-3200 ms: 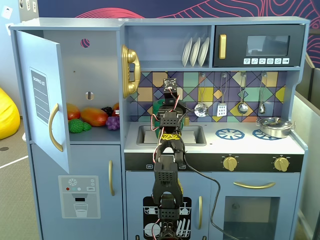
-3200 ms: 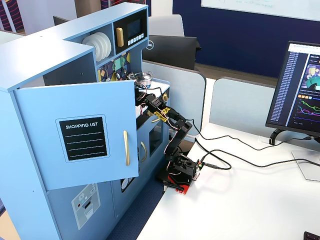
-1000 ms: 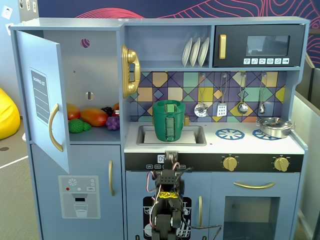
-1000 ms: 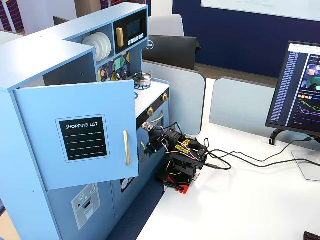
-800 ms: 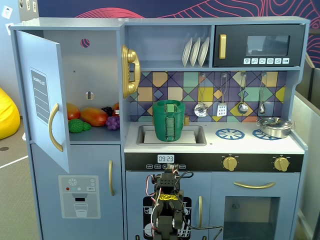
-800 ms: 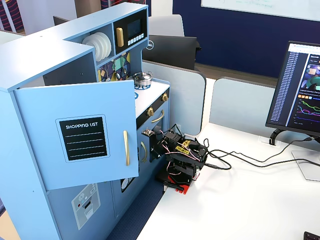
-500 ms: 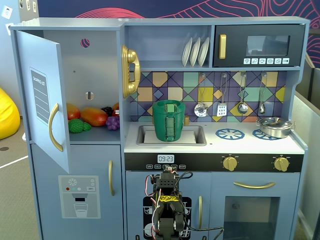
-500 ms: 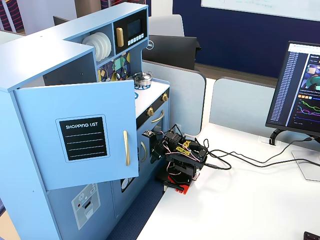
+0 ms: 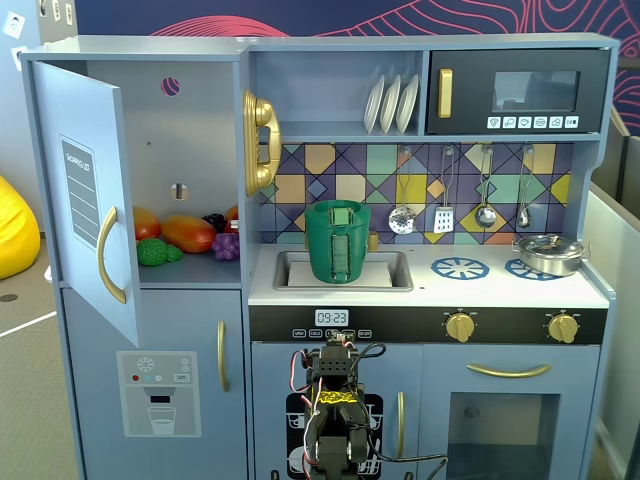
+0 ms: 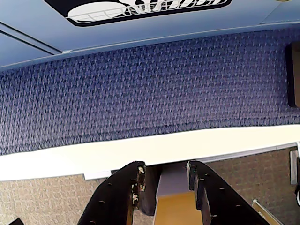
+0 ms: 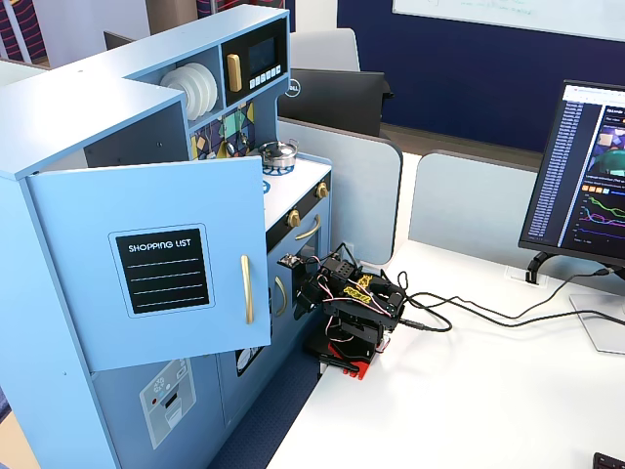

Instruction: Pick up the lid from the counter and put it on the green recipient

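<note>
Green recipient (image 9: 337,242) stands upright in our sink (image 9: 393,272), lid (image 9: 337,207) on top | gripper (image 10: 166,174) folded low, fingers slightly apart, holding nothing, above carpet (image 10: 150,89).

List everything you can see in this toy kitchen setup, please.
Green pot: one, dark green, in the sink.
Lid: one, green, apparently on the pot.
Pan: one, silver, right burner.
Burner ring: one in plain sight, blue, beside the pan.
Plates: three, white, upper shelf.
Utensils: four, silver, hanging on the backsplash.
Phone: one, gold, beside the fridge.
Toy food: several, mixed colours, fridge shelf.
Monitor: one, black, on the desk.
Robot arm: one, black, folded low; jaws apart, empty.
</note>
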Controlling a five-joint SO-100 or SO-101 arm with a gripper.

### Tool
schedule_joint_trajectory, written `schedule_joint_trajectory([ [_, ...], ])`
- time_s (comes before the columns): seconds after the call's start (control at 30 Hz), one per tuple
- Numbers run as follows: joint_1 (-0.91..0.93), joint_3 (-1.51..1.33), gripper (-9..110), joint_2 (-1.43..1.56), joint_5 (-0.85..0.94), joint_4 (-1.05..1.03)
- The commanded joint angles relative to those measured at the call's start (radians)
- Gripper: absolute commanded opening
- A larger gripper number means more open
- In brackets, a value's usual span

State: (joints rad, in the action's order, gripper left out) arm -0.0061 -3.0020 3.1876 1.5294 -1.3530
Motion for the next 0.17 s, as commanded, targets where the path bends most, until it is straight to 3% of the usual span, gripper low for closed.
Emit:
schedule_joint_trajectory([
  [0.0, 0.011, 0.005, 2, -0.009, -0.023, -0.179],
  [0.13, 0.011, 0.005, 2, -0.009, -0.023, -0.179],
])
